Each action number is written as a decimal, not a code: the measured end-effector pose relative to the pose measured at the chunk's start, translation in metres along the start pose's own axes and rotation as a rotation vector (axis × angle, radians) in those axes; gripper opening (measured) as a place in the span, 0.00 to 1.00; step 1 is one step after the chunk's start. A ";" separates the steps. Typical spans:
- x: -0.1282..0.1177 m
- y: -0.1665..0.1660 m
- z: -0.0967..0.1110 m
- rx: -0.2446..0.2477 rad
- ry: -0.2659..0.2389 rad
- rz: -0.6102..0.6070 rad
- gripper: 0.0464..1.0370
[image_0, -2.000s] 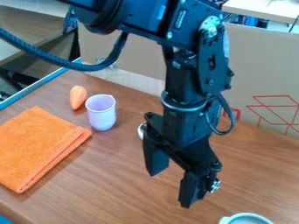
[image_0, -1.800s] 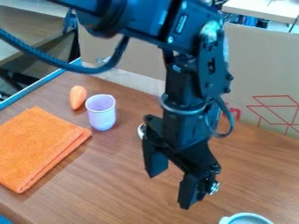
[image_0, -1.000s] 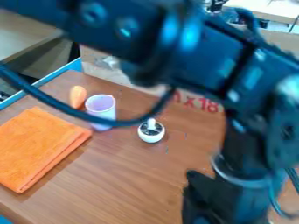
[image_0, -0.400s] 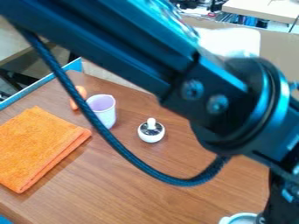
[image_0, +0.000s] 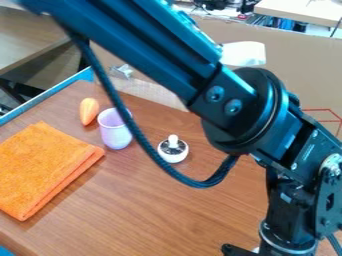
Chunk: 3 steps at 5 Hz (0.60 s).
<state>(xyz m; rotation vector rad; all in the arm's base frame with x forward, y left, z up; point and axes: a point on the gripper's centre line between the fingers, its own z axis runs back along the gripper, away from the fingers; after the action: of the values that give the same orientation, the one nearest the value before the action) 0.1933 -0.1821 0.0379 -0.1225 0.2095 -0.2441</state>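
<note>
The gripper (image_0: 270, 250) is low at the right, partly cut off by the bottom edge. A small bit of something pale (image_0: 256, 249) shows beside it. A small white round object with a dark top and a white knob (image_0: 173, 150) stands mid-table, up and left of the gripper. Left of that is an upright lilac cup (image_0: 115, 135), with the arm's cable crossing in front near its rim. An orange carrot-like piece (image_0: 88, 111) lies just behind the cup. The folded orange cloth (image_0: 43, 170) lies flat at the left.
The arm spans from the upper left to the lower right, its cable looping over the middle of the wooden table (image_0: 147, 210). A cardboard panel (image_0: 300, 75) stands along the back, and a blue edge strip (image_0: 47, 95) borders the left.
The gripper has gone from the table's middle to the lower right. Since the last earlier frame, the forearm and cable loop have shifted, uncovering the carrot-like piece.
</note>
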 end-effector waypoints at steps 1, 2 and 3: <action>0.029 0.014 -0.003 -0.028 -0.015 -0.011 0.97; 0.063 0.021 0.003 -0.058 -0.059 -0.033 0.97; 0.095 0.027 0.011 -0.054 -0.111 -0.042 0.97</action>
<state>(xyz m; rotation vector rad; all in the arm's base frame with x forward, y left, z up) 0.2917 -0.1789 0.0267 -0.1935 0.1035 -0.2731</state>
